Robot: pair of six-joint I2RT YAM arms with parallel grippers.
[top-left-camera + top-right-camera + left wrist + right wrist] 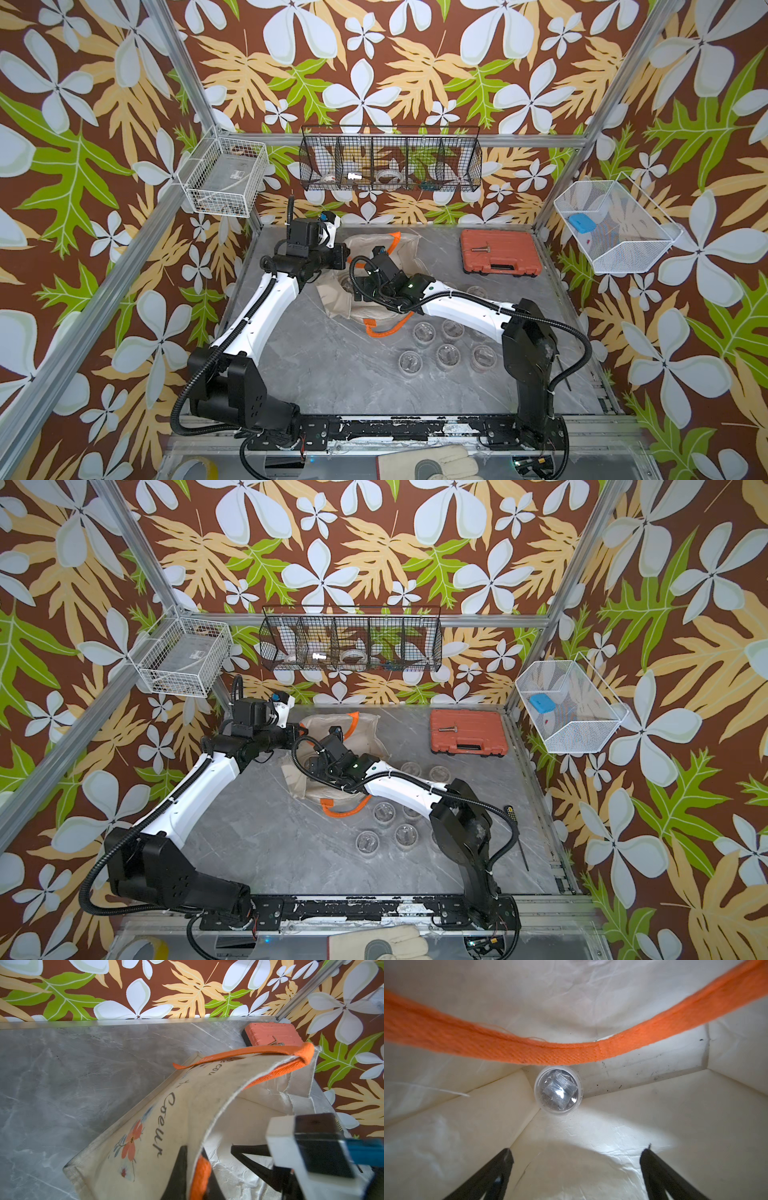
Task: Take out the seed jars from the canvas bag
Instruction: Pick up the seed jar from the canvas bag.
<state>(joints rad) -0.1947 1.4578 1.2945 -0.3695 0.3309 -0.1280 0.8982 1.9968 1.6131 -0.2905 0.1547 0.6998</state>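
**Right jaws open short of a seed jar deep in the canvas bag**

The canvas bag (332, 293) sits slumped toward the back of the grey desk (311, 353), with both arms at its mouth. The left gripper (195, 1159) has its jaws closed on the bag's rim, where an orange handle (200, 1176) is sewn on. That edge of the cloth stands lifted off the desk.

The right gripper (577, 1148) is inside the bag, its jaws spread wide and holding nothing. One seed jar (558, 1089) rests on the pale lining, tucked against a fold at the bottom of the bag. It lies beyond the fingertips and clear of both. It falls within the span of the two jaws, a little nearer the left one as the wrist view shows them. An orange strap (571, 1051) sags across the bag's inside, passing just over the far side of the jar. The lid is clear, but what is inside shows only as a pale glint.

Outside the bag, more seed jars (448, 356) stand clustered on the desk in front of it, beside the right arm. In a top view two further ones (411, 768) show past that arm, between the bag and the orange-red tool case (500, 251).
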